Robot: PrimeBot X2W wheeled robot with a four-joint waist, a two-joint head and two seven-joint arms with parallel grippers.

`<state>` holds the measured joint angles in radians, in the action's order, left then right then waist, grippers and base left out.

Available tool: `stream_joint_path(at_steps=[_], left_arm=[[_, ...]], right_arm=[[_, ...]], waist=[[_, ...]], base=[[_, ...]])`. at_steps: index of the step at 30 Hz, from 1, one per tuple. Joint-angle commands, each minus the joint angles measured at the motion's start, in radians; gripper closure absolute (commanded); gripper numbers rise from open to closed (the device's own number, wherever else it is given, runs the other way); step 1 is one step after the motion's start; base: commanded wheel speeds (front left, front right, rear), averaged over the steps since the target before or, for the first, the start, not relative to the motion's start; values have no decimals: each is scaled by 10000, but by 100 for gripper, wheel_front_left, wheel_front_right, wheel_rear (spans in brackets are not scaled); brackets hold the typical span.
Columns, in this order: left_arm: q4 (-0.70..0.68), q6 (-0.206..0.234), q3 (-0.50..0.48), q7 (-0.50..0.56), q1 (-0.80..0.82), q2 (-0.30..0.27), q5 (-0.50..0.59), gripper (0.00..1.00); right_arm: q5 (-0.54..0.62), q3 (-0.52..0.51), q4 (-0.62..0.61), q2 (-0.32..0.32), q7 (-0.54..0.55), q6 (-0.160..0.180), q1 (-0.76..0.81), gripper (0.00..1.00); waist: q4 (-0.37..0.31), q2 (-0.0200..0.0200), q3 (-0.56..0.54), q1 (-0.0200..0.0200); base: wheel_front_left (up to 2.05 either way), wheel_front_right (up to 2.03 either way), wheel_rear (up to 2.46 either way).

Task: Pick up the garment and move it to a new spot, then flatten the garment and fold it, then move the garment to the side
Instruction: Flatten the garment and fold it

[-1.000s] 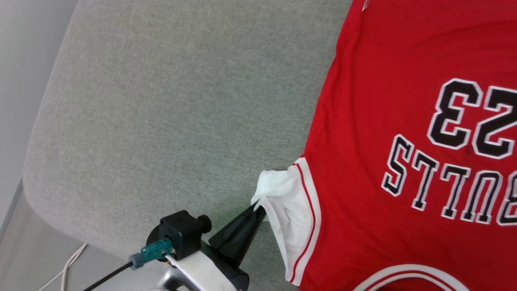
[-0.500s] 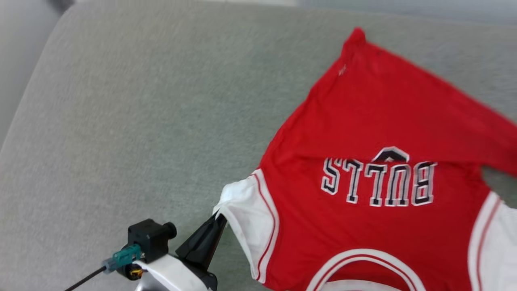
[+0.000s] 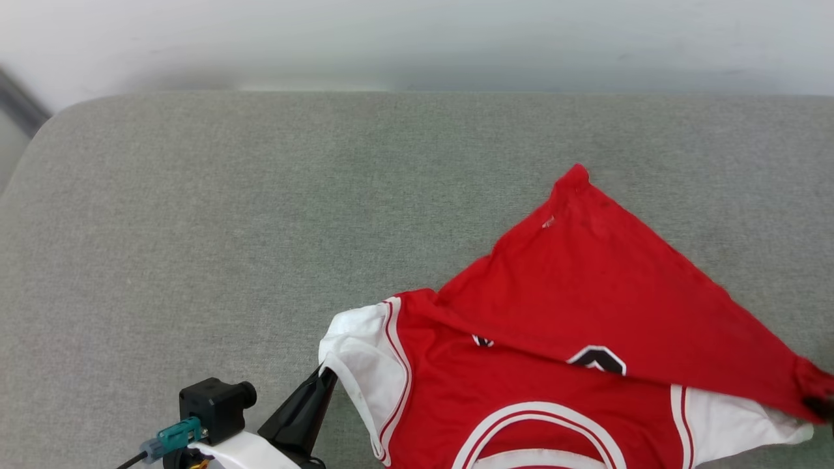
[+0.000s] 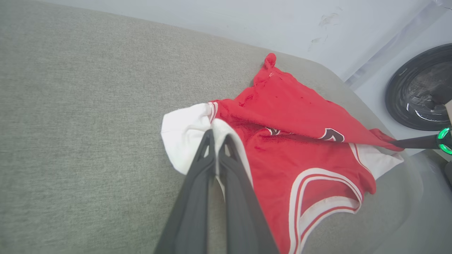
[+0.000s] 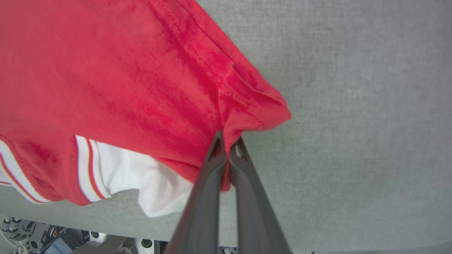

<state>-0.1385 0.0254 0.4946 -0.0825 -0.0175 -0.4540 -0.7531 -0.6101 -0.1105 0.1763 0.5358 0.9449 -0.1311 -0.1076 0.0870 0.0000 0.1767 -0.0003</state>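
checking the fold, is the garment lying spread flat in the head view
No, the garment has its red lower part folded over its printed chest.

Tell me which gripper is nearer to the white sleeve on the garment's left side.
Left. The left gripper pinches that sleeve; the right gripper grips a red corner across the garment.

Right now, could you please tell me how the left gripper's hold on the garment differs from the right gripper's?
The left gripper pinches the edge of a white sleeve; the right gripper pinches a red hemmed corner. The left gripper's sleeve lies uncovered; the right gripper's corner overlaps the other white sleeve. Both have jaws shut on the garment.
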Motion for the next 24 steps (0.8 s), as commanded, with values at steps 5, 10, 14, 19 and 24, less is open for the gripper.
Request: stream_joint_path(at_steps=[5, 10, 14, 19, 24], left_arm=[[-106, 65, -77, 35, -117, -105, -54, 100], [-125, 90, -68, 47, -142, -123, -98, 100], [-170, 84, -44, 53, -147, -155, -110, 100], [-312, 70, 17, 66, 52, -124, -15, 100], [-484, 17, 139, 137, 314, -103, 127, 100]], right_arm=[[171, -642, -382, -562, -194, 7, 1414, 100], [461, -742, -586, -811, -230, 7, 2102, 100], [389, -609, -895, -905, -437, 7, 1903, 0], [506, -555, -1842, -487, -377, 5, 1297, 0], [67, -275, -3251, -356, 427, 5, 98, 0]], waist=[[-192, 0, -196, 3], [-256, 0, -254, 3], [-268, 0, -255, 3], [-92, 0, -37, 3], [224, 0, 412, 3]], base=[[0, 0, 0], [0, 0, 0], [0, 0, 0], [0, 0, 0], [0, 0, 0]])
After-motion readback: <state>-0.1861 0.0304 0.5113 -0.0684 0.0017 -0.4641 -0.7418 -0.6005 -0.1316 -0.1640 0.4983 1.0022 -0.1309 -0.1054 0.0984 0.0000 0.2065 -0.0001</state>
